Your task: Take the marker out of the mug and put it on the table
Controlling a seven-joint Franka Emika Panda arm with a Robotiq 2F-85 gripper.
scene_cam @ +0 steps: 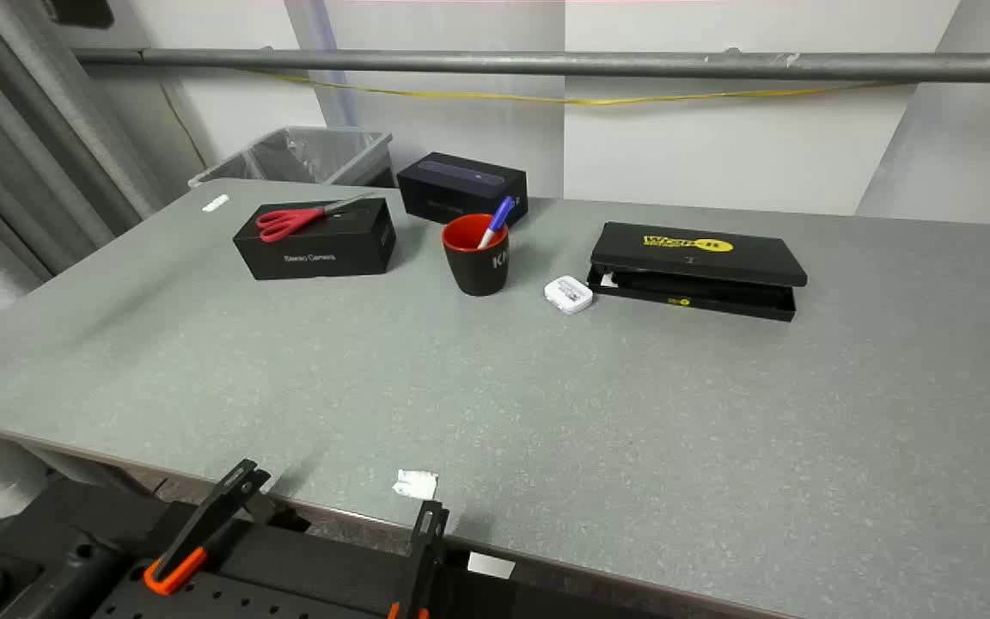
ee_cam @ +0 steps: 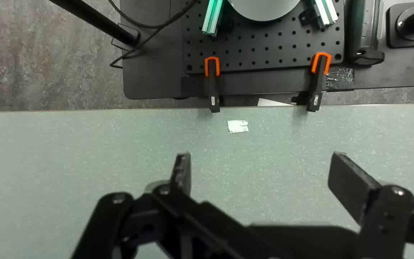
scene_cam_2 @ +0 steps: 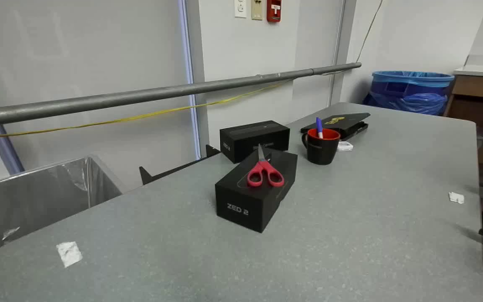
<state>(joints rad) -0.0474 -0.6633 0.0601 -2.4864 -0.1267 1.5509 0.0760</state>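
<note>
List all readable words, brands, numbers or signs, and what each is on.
"ZED 2": box under scissors.
"Stereo Camera": same box, slightly blurred.
"ZED 2": back box.
"Wrap-It": case.
"K": mug, next letter unclear.
Too small or blurred: print on white square, mark on red wall unit, other print on case and back box.

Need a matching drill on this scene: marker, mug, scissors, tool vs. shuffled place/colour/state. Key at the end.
Things:
1. marker
2. mug
3. scissors
4. tool

Place, colour or state:
A. lying on top of a black box
B. tilted, partly inside the mug
C. open, holding nothing
D. dark outside, red inside

Pairs: 1-B, 2-D, 3-A, 4-C
</note>
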